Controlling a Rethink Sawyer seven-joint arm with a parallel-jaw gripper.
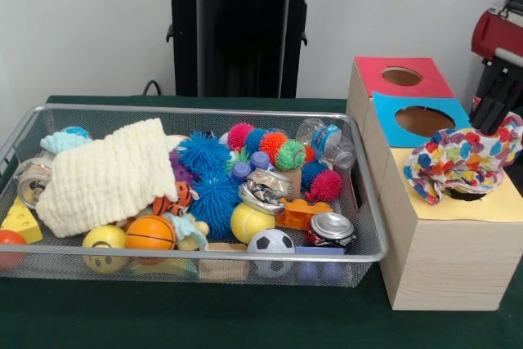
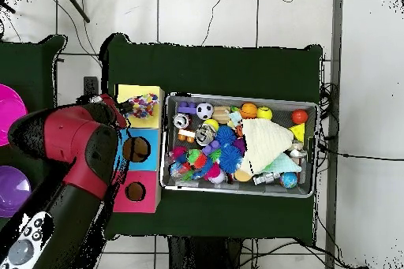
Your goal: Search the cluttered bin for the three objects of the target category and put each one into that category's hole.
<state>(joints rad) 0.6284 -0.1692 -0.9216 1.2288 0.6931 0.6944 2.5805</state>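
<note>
A spotted multicoloured cloth (image 1: 462,161) (image 2: 142,106) sits bunched over the hole in the yellow top (image 1: 498,206) of the wooden box. Its right corner rises against my gripper (image 1: 492,116) (image 2: 118,113), which hangs at the box's right edge. The gripper's tips show in front of the cloth. In the wire bin (image 1: 204,257) (image 2: 241,188) a cream waffle cloth (image 1: 106,173) (image 2: 260,143) lies over the left part of the clutter. A pale blue cloth (image 1: 65,140) (image 2: 282,163) lies behind it.
The box's blue hole (image 1: 423,120) (image 2: 136,149) and red hole (image 1: 401,76) (image 2: 135,192) are uncovered. The bin also holds spiky balls, a small soccer ball (image 1: 270,243), an orange ball (image 1: 149,233), crushed cans and plastic bottles. Green cloth covers the table.
</note>
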